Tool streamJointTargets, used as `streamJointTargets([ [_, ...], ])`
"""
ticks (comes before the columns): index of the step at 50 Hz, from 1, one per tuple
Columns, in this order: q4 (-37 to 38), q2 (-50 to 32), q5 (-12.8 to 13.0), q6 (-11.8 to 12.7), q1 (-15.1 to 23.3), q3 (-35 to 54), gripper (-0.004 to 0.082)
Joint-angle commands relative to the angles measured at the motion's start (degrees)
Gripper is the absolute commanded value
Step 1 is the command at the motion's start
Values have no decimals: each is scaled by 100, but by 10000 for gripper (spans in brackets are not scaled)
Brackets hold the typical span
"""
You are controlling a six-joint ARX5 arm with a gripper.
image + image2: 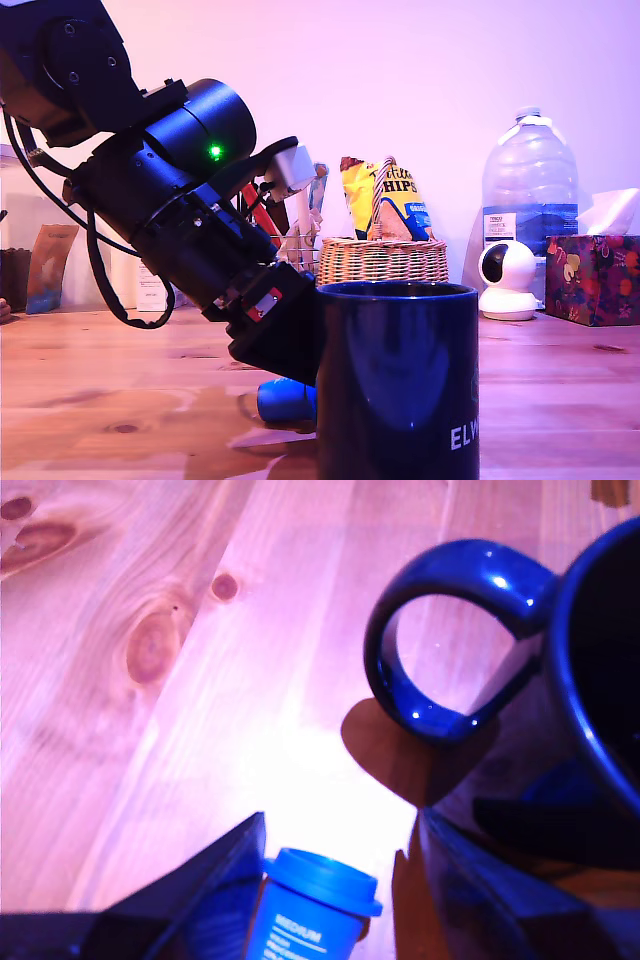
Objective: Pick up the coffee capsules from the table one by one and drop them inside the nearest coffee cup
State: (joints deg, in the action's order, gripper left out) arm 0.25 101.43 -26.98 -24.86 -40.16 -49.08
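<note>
A bright blue coffee capsule (315, 915) lies on the light wooden table (150, 730), seen low in the wrist view between my two dark fingers. My gripper (340, 822) is open, with a gap between the capsule and one finger. In the exterior view the gripper (283, 352) is tilted down to the table just behind the cup, and the capsule (286, 400) shows below it. The dark navy coffee cup (398, 380) with white letters stands at the front. Its handle (440, 650) and dark opening (610, 650) sit close beside the gripper in the wrist view.
A woven wicker basket (382, 260) holding snack packets stands behind the cup. A large water bottle (530, 195), a small white camera (507, 280) and a patterned tissue box (592, 278) stand at the exterior view's right. Bags and containers line the back left.
</note>
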Motion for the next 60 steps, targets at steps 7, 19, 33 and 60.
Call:
streamJointTargets([
  [7, 153, -96, 39, 48, 57, 17, 413],
  [19, 160, -96, 39, 50, 57, 17, 418],
  [33, 153, -223, 264, 109, 57, 17, 599],
  [60, -903, -555, 457, 94, 118, 24, 599],
])
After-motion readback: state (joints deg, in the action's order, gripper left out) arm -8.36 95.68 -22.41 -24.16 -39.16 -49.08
